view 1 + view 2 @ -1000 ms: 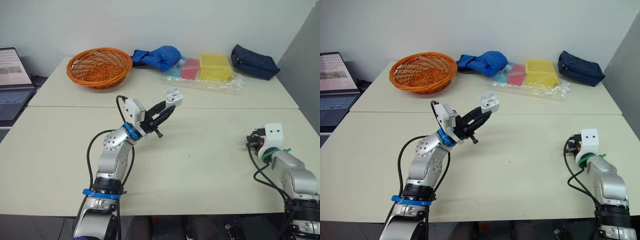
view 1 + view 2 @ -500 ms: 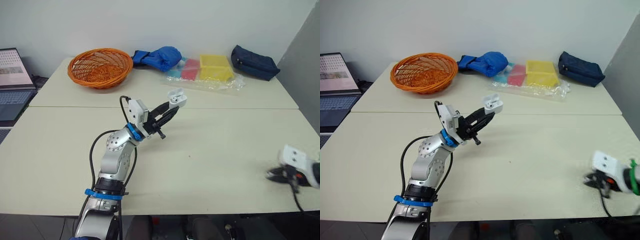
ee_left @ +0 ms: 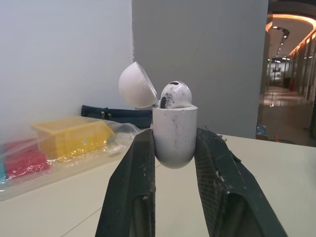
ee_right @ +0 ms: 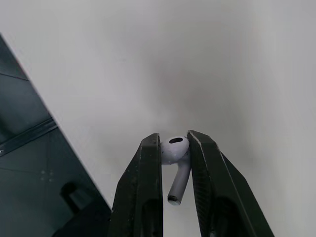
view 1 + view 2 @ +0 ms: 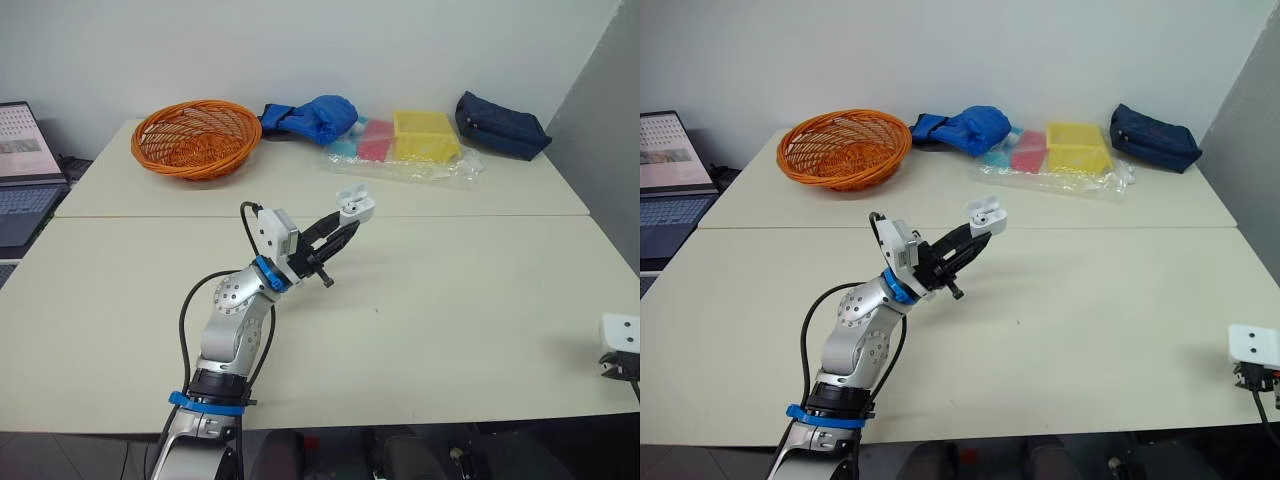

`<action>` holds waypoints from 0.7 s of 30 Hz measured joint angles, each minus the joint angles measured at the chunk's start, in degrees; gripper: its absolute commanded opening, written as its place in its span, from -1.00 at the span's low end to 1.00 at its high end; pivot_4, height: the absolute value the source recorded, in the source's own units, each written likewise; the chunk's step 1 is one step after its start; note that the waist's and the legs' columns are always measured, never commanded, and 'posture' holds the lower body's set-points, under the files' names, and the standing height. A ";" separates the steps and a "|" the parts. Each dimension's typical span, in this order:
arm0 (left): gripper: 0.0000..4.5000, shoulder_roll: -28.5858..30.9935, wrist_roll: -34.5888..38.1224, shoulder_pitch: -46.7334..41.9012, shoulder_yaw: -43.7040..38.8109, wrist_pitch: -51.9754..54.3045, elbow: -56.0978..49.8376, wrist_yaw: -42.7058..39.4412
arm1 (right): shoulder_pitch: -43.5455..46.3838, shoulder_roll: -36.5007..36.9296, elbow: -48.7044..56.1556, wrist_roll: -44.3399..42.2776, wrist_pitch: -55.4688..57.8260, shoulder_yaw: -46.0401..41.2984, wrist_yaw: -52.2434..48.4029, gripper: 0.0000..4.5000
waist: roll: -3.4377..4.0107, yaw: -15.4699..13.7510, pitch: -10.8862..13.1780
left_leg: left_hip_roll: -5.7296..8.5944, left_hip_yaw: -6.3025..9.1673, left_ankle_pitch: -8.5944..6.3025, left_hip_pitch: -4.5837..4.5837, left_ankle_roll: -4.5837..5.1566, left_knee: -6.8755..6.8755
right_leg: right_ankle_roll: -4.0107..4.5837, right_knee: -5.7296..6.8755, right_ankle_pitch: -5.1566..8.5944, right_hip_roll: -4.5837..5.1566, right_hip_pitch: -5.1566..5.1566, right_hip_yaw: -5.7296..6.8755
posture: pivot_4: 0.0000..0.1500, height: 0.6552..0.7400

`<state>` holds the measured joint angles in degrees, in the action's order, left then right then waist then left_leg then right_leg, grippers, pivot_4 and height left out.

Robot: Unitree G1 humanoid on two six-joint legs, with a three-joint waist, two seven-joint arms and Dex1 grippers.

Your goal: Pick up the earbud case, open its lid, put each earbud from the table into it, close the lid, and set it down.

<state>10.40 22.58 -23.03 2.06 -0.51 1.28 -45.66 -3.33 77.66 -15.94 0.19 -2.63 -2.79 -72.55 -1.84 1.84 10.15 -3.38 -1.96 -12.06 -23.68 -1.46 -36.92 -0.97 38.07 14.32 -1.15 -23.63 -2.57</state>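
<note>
Left pincer (image 5: 347, 224) clamped on case (image 3: 174, 133) body, held raised over mid-counter (image 5: 450, 300), lid (image 3: 137, 86) flipped open so the wells stay exposed for loading; one bud (image 3: 175, 95) sits inside. Right pincer (image 4: 174, 143) pinches second bud (image 4: 176, 150) by the head at the near-right counter edge, well apart from case. Head grip leaves the stem pointing back between the fingers, not free to go in first.

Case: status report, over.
Left fingers shut on case, lid open, one earbud seated. Right fingers shut on second earbud, by table's right edge. Basket far back, out of path.
</note>
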 measured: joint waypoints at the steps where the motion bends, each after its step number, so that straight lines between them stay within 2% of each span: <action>1: -0.66 -0.01 0.00 0.13 0.09 0.18 -0.07 -0.01 | 0.91 -0.34 -0.32 0.44 -0.49 0.44 -0.01 -0.82 | 0.00 -0.02 0.00 | 0.00 0.00 0.00 0.00 0.00 0.00 | 0.00 0.00 0.00 0.00 0.00 0.01 | 1.00 1.00; 15: -0.66 -0.03 0.02 0.56 0.48 1.65 -1.40 -0.02 | 6.83 -2.92 -6.94 3.64 -9.79 4.58 0.36 -0.82 | 0.03 -0.04 -0.01 | 0.00 -0.01 0.00 0.24 0.00 0.01 | 0.00 0.02 0.00 0.01 0.22 -0.01 | 1.00 1.00; 21: -0.66 0.07 0.08 1.31 0.50 2.21 -1.76 -0.08 | 7.08 -3.69 -6.89 3.38 -8.98 4.42 0.36 -0.82 | 0.01 -0.01 0.00 | -0.02 -0.04 0.00 0.53 0.00 0.01 | 0.16 0.04 0.08 0.00 0.46 -0.05 | 1.00 1.00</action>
<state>10.47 22.66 -21.71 2.56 1.70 -0.48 -45.74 3.75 73.97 -22.83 3.57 -11.61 1.63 -72.18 -1.82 1.83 10.15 -3.39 -2.00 -12.06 -23.14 -1.46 -36.92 -0.81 38.11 14.40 -1.15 -23.16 -2.63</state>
